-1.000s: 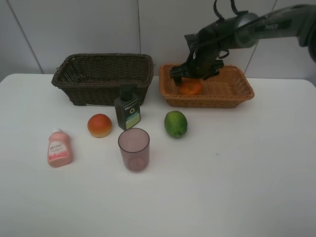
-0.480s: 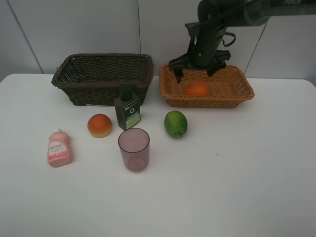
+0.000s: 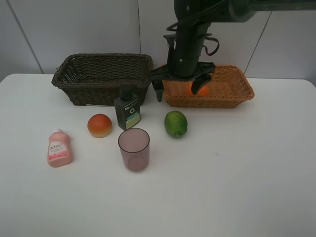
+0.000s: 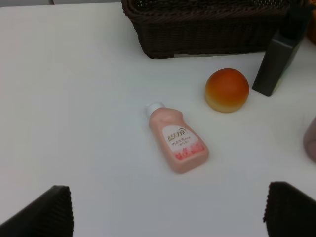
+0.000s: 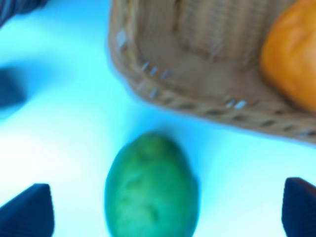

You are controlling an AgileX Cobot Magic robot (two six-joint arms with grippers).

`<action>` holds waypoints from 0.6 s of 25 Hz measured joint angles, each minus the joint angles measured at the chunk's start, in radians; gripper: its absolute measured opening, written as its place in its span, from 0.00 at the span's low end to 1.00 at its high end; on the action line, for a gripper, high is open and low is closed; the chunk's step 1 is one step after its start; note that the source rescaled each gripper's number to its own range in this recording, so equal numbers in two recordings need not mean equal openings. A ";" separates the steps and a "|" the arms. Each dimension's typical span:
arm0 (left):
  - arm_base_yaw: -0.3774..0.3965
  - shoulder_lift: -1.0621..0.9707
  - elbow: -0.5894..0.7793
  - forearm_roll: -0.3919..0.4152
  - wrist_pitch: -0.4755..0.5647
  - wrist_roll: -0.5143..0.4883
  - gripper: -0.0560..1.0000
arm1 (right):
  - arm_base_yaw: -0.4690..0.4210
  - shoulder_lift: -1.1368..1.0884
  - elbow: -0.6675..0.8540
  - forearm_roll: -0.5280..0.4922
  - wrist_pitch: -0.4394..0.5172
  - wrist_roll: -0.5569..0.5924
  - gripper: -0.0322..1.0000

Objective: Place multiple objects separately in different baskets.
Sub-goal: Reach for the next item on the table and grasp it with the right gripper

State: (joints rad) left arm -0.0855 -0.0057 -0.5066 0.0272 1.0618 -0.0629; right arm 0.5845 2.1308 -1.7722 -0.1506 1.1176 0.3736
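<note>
The orange mandarin (image 3: 198, 89) lies in the light tan basket (image 3: 232, 91), partly hidden behind my right gripper (image 3: 181, 92). That gripper is open and empty, above the basket's front left edge and just behind the green lime (image 3: 176, 123). The right wrist view shows the lime (image 5: 150, 190) between the open fingertips (image 5: 27, 210), with the mandarin (image 5: 291, 59) in the basket (image 5: 197, 74). On the table lie the peach-like fruit (image 3: 99, 125), the pink bottle (image 3: 59, 148), the dark green bottle (image 3: 128, 111) and the purple cup (image 3: 134, 149). My left gripper (image 4: 168, 217) is open and points towards the pink bottle (image 4: 177, 145).
The dark brown basket (image 3: 103, 76) stands at the back left and holds nothing that I can see. The left wrist view shows it (image 4: 212, 29) beyond the peach-like fruit (image 4: 226, 90) and the dark green bottle (image 4: 279, 59). A white wall rises behind the table.
My right gripper has let go of the mandarin in the tan basket, risen, and moved left and forward over the basket's front edge towards the lime.
</note>
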 joint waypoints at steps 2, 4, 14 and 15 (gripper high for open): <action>0.000 0.000 0.000 0.000 0.000 0.000 1.00 | 0.019 -0.005 0.000 0.012 0.020 0.002 1.00; 0.000 0.000 0.000 0.000 0.000 0.000 1.00 | 0.039 -0.016 0.000 0.013 0.033 0.018 1.00; 0.000 0.000 0.000 0.000 0.000 0.000 1.00 | 0.067 -0.075 0.089 0.011 -0.013 0.106 1.00; 0.000 0.000 0.000 0.000 0.000 0.000 1.00 | 0.067 -0.077 0.106 0.012 -0.025 0.114 1.00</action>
State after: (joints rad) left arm -0.0855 -0.0057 -0.5066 0.0272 1.0618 -0.0629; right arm 0.6513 2.0537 -1.6660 -0.1387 1.0930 0.4879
